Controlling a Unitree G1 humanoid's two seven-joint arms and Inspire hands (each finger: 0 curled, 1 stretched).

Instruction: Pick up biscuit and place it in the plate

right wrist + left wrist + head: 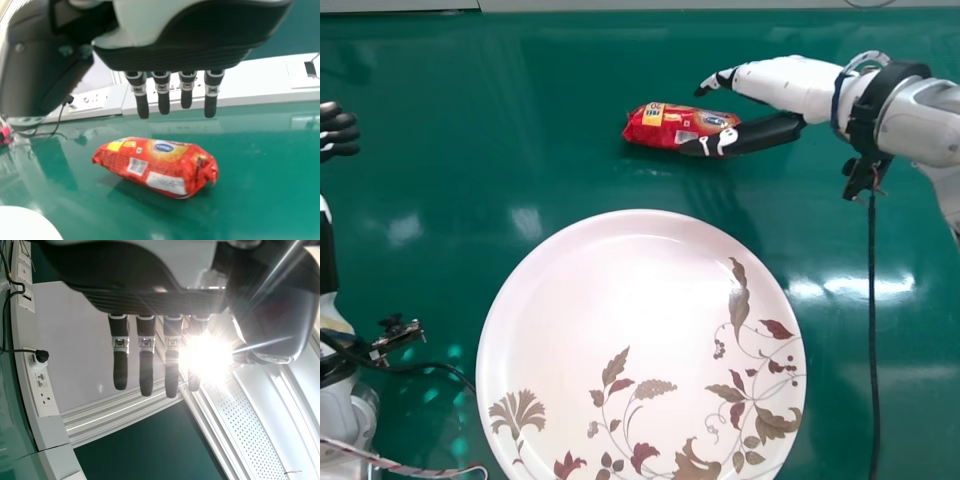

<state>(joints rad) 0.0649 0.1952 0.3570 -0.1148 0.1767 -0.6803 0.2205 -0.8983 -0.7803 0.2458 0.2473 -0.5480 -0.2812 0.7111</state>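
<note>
The red biscuit packet (pixel 672 125) lies on the table beyond the plate (pixel 650 230). My right hand (pixel 788 90) is over the packet's right end, its fingers straight beyond the packet and its thumb stretched along the near side. In the right wrist view the right hand (pixel 187 87) has its fingers extended, with the biscuit packet (pixel 157 165) lying on the table and not gripped. My left hand (pixel 335 130) is at the far left edge, well away from the packet. The left wrist view shows the left hand (pixel 146 355) with straight fingers.
A black cable (pixel 872 340) hangs from the right wrist mount and runs down the right side. Another cable lies at the lower left by the left arm. Wall trim with sockets (pixel 87 101) stands behind the table. The large plate takes up the near middle.
</note>
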